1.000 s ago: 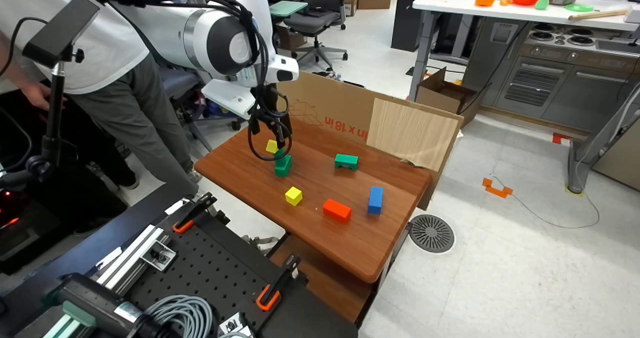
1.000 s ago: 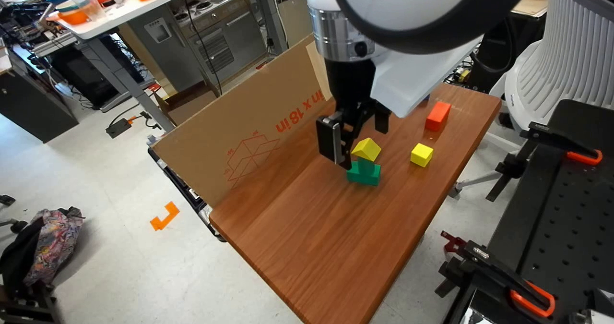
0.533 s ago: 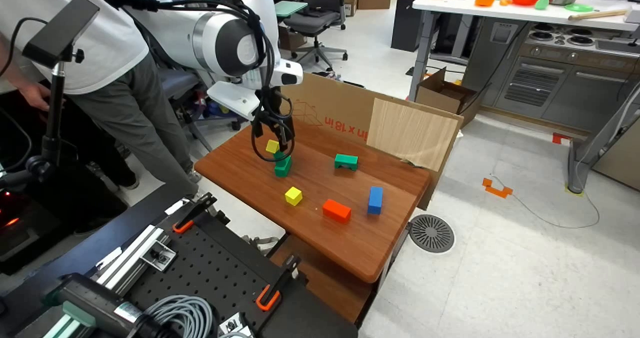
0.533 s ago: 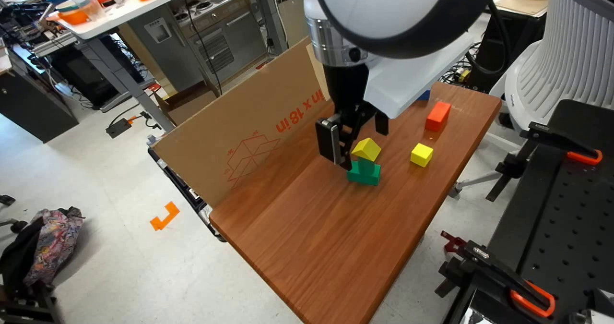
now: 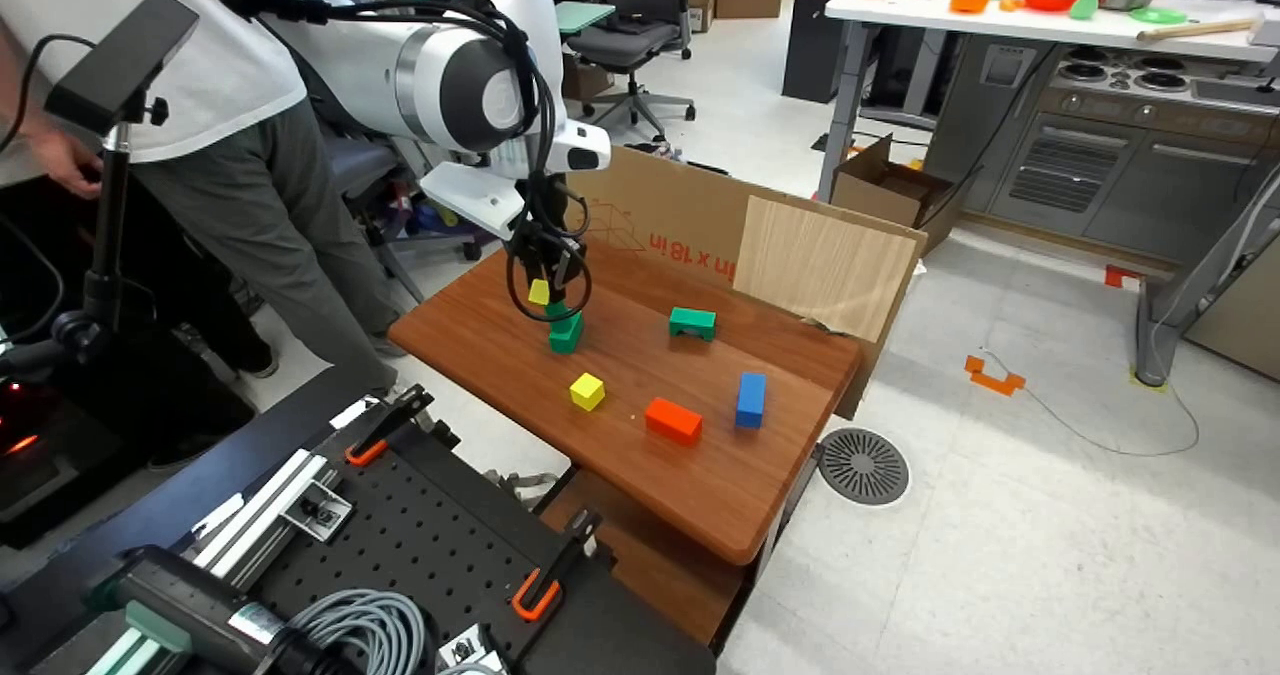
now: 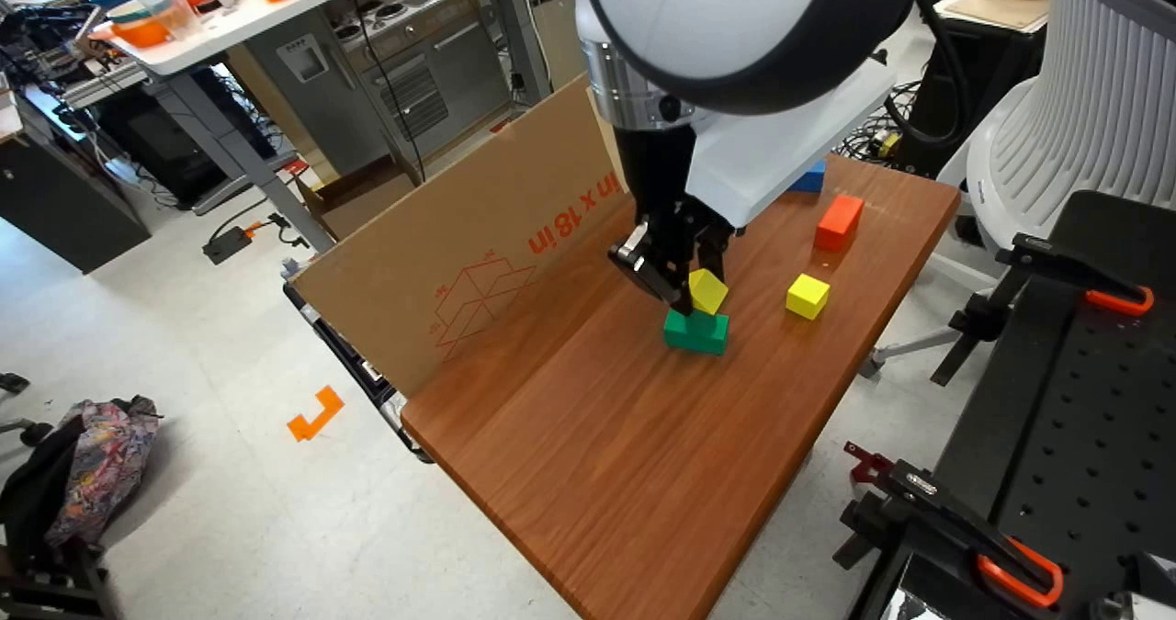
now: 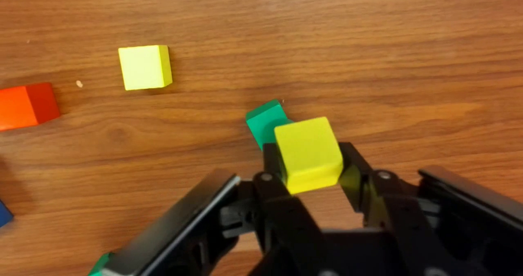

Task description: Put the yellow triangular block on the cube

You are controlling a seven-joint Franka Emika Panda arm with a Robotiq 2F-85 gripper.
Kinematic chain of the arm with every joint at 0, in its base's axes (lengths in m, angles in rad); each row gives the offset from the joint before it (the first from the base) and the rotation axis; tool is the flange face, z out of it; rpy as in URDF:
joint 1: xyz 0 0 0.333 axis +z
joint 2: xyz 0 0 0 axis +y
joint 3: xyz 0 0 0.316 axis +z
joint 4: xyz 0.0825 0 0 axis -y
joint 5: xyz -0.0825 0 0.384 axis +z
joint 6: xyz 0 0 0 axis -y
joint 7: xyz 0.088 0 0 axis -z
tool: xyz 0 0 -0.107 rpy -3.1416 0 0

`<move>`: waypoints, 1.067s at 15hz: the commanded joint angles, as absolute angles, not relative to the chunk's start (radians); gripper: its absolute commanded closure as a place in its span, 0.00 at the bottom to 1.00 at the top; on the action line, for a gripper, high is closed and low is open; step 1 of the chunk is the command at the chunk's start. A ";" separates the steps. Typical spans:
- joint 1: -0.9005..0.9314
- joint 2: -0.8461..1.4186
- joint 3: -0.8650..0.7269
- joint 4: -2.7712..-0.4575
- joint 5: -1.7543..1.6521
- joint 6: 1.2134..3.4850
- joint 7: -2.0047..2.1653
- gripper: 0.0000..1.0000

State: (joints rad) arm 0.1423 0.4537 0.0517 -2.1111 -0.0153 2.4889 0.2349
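The yellow triangular block (image 6: 708, 291) sits tilted on top of green blocks (image 6: 695, 332), with part of the stack hidden behind it. My gripper (image 7: 309, 157) is coming together around this wedge, one pad on each side in the wrist view. A yellow cube (image 5: 587, 391) rests on the wooden table apart from the stack; it shows in both exterior views and at the upper left of the wrist view. From outside, dark fingers and cables partly cover the wedge.
An orange-red block (image 5: 674, 422) and a blue block (image 5: 750, 400) lie beyond the cube. A green arch block (image 5: 692, 323) stands nearer the cardboard wall (image 6: 459, 271), which runs along one table edge. A person (image 5: 290, 195) stands close behind the arm.
The fingers have gone from wide apart to partly closed around the wedge. The wedge has turned and tipped between them. The arm has shifted slightly, uncovering more of the blue block.
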 commanded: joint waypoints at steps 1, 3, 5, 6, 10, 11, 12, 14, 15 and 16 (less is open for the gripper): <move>0.152 0.455 0.041 -2.076 -0.017 2.431 0.241 0.88; 0.135 0.429 0.053 -2.083 0.005 2.401 0.214 0.91; 0.120 0.401 0.057 -2.087 0.021 2.365 0.192 0.91; 0.113 0.390 0.057 -2.085 0.027 2.344 0.184 0.91; 0.066 0.310 0.049 -2.124 0.049 2.255 0.112 0.91; 0.049 0.290 0.046 -2.140 0.056 2.237 0.077 0.91; 0.036 0.278 0.038 -2.157 0.048 2.234 0.055 0.91; 0.015 0.274 0.017 -2.180 0.026 2.255 0.036 0.91; 0.009 0.281 0.005 -2.187 0.013 2.262 0.036 0.91; 0.000 0.289 -0.005 -2.194 0.007 2.266 0.029 0.91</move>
